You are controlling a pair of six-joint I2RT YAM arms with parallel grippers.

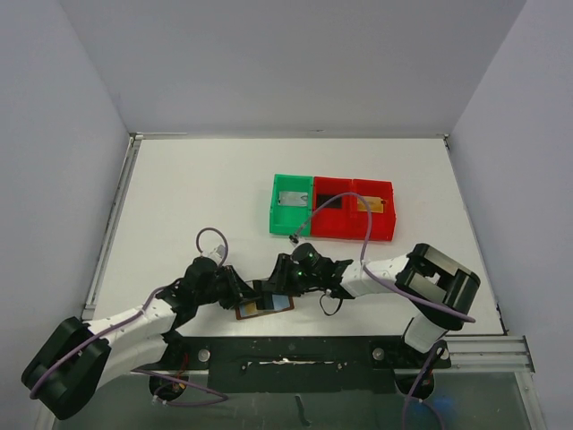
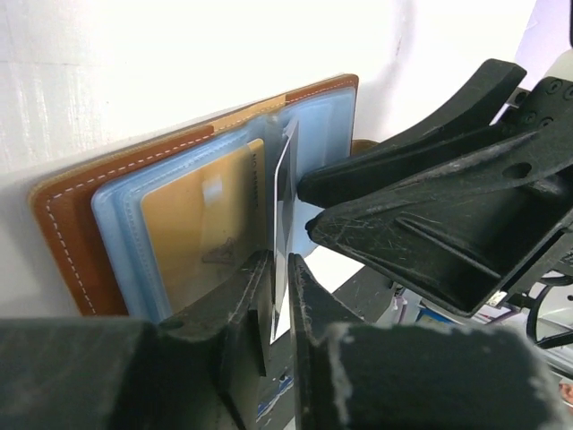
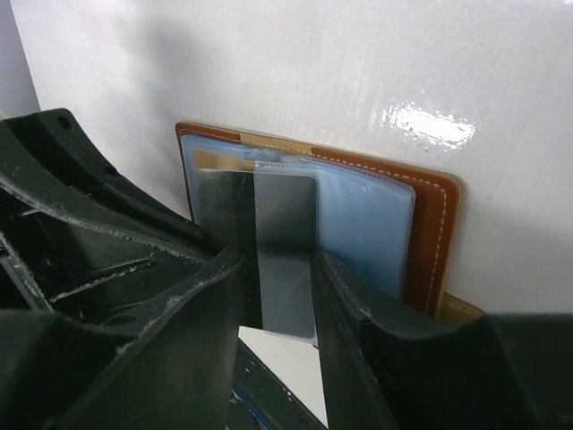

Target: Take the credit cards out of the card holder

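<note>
In the wallet (image 2: 63,224) we see gold card (image 2: 192,233) seated, grey card (image 3: 285,224) part-out; left pincer (image 2: 279,269) closed on it, right pincer (image 3: 279,260) grip unclear.

The card holder (image 2: 58,224) is smooth brown leather with a low sheen, edged in pale thread stitching. Its lining (image 2: 112,242) is soft, glossy grey-blue plastic, slightly cloudy. The golden-orange card (image 2: 192,224) behind it looks like slick plastic, and the grey card (image 3: 285,242) has a smooth satin, almost metallic face. The left gripper (image 2: 277,305) and right gripper (image 3: 279,296) are matt black plastic, grainy and scratched pale. The table (image 3: 376,63) is glossy white, catching glare. The green tray (image 1: 291,227) and red tray (image 1: 354,233) are plain moulded plastic
</note>
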